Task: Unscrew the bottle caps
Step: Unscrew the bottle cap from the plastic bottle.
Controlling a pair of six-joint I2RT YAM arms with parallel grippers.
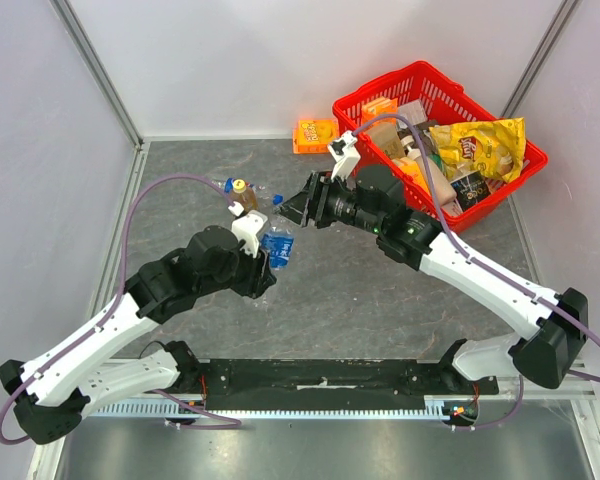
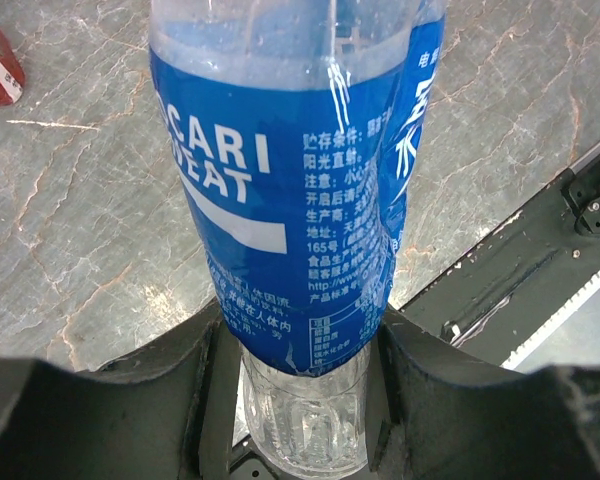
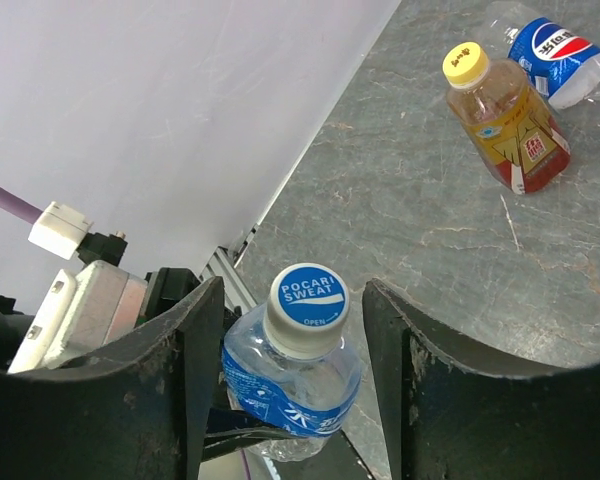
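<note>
Right end effector point(image 3: 295, 300) stands released, its two dark fingers point(image 3: 195, 350) astride the whitish round plastic screw cap with the blue top point(image 3: 308, 300), a gap showing on each side and nothing gripped yet. That cap crowns a clear, thin-walled plastic bottle with a blue label point(image 2: 280, 200), which the left end effector point(image 2: 305, 400) has clenched low down, near its base.

The bottle looks nearly empty, so probably light, with soft walls that would buckle under a hard squeeze and a slick label. The cap is the stiff part, and its side wall is the place to pinch.

Its long axis runs from the left grip up to the cap, which faces the right wrist camera. It appears to be held above the grey marbled bench point(image 3: 430, 230), though how far it tilts I cannot tell.

Farther off on the bench lie an amber plastic bottle point(image 3: 515, 130) with a yellow cap point(image 3: 466, 65) and another clear bottle with a blue label point(image 3: 560, 50).
</note>
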